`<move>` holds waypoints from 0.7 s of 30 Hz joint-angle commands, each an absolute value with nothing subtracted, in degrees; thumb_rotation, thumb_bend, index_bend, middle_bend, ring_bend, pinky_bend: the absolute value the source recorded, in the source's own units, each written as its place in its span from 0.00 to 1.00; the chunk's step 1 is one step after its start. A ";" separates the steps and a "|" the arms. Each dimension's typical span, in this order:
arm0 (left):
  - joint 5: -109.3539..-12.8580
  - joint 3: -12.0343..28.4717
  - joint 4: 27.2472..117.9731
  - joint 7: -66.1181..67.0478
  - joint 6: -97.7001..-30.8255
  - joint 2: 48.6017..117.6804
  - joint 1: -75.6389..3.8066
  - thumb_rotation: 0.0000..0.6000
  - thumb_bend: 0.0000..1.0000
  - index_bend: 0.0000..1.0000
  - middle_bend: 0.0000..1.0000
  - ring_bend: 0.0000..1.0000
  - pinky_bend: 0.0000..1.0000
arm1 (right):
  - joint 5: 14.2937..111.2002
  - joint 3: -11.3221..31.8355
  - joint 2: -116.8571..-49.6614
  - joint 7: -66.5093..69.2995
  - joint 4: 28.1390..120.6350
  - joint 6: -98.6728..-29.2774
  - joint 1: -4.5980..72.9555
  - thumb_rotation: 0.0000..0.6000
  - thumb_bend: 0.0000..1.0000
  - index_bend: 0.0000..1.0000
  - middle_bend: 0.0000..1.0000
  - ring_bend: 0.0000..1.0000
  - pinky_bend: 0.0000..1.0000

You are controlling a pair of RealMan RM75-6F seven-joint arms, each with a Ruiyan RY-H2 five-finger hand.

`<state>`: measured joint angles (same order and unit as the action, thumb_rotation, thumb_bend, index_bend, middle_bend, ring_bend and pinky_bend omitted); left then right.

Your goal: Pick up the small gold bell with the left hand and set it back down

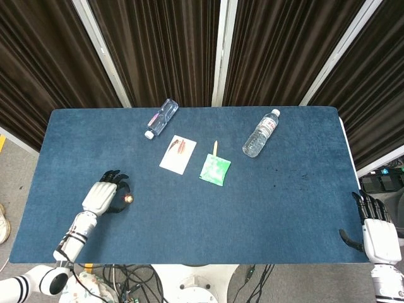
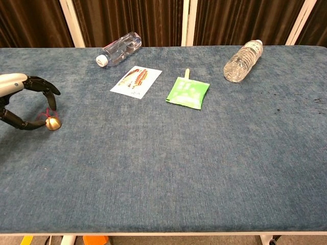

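The small gold bell (image 1: 129, 199) (image 2: 52, 123), with a red loop of cord, sits on the blue table at the front left. My left hand (image 1: 101, 196) (image 2: 20, 84) is right beside it on its left. The fingers (image 2: 48, 93) arch over the bell and the thumb reaches in low along the cloth, its tip close to the bell. The bell still rests on the table; I cannot tell if a fingertip touches it. My right hand (image 1: 377, 230) hangs off the table's front right corner, fingers apart and holding nothing; the chest view does not show it.
A clear bottle (image 1: 161, 118) (image 2: 118, 48) lies at the back left. A water bottle (image 1: 261, 133) (image 2: 242, 61) lies at the back right. A white card (image 1: 178, 154) (image 2: 136, 81) and a green packet (image 1: 215, 168) (image 2: 188, 92) lie mid-table.
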<state>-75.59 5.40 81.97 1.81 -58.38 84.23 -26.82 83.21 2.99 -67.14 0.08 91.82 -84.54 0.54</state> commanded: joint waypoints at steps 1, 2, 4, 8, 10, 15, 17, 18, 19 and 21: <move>-75.40 5.43 81.66 1.81 -58.18 84.48 -27.06 1.00 0.31 0.42 0.18 0.02 0.03 | 83.20 2.98 -67.13 0.10 91.81 -84.51 0.54 1.00 0.16 0.00 0.00 0.00 0.00; -75.33 5.44 81.56 1.83 -58.12 84.57 -27.15 1.00 0.31 0.42 0.18 0.02 0.03 | 83.19 2.98 -67.12 0.09 91.81 -84.50 0.54 1.00 0.16 0.00 0.00 0.00 0.00; -75.13 5.47 81.37 1.87 -57.98 84.72 -27.31 1.00 0.31 0.43 0.18 0.02 0.03 | 83.14 2.98 -67.10 0.12 91.78 -84.47 0.54 1.00 0.16 0.00 0.00 0.00 0.00; -74.61 5.53 81.28 2.20 -57.85 84.76 -27.50 1.00 0.31 0.44 0.18 0.02 0.03 | 83.13 2.99 -67.09 0.19 91.76 -84.48 0.54 1.00 0.16 0.00 0.00 0.00 0.00; -74.47 5.52 81.38 2.42 -57.93 84.70 -27.54 1.00 0.31 0.45 0.18 0.02 0.03 | 83.13 2.98 -67.09 0.23 91.74 -84.49 0.53 1.00 0.16 0.00 0.00 0.00 0.00; -74.18 5.48 81.58 2.92 -58.21 84.64 -27.58 1.00 0.31 0.47 0.19 0.02 0.03 | 83.06 2.97 -67.14 0.23 91.70 -84.37 0.57 1.00 0.16 0.00 0.00 0.00 0.00; -74.02 5.49 81.60 3.07 -58.30 84.66 -27.60 1.00 0.31 0.47 0.19 0.02 0.03 | 83.04 2.96 -67.17 0.20 91.70 -84.33 0.58 1.00 0.16 0.00 0.00 0.00 0.00; -73.93 5.49 81.59 3.13 -58.36 84.69 -27.60 1.00 0.31 0.47 0.19 0.02 0.03 | 83.04 2.97 -67.19 0.16 91.70 -84.33 0.59 1.00 0.16 0.00 0.00 0.00 0.00; -73.88 5.48 81.56 3.20 -58.36 84.70 -27.62 1.00 0.31 0.48 0.19 0.02 0.03 | 83.03 2.97 -67.20 0.14 91.71 -84.32 0.60 1.00 0.16 0.00 0.00 0.00 0.00; -73.84 5.40 81.40 3.55 -58.47 84.78 -27.65 1.00 0.31 0.48 0.19 0.02 0.03 | 83.01 2.98 -67.20 0.12 91.71 -84.33 0.60 1.00 0.16 0.00 0.00 0.00 0.00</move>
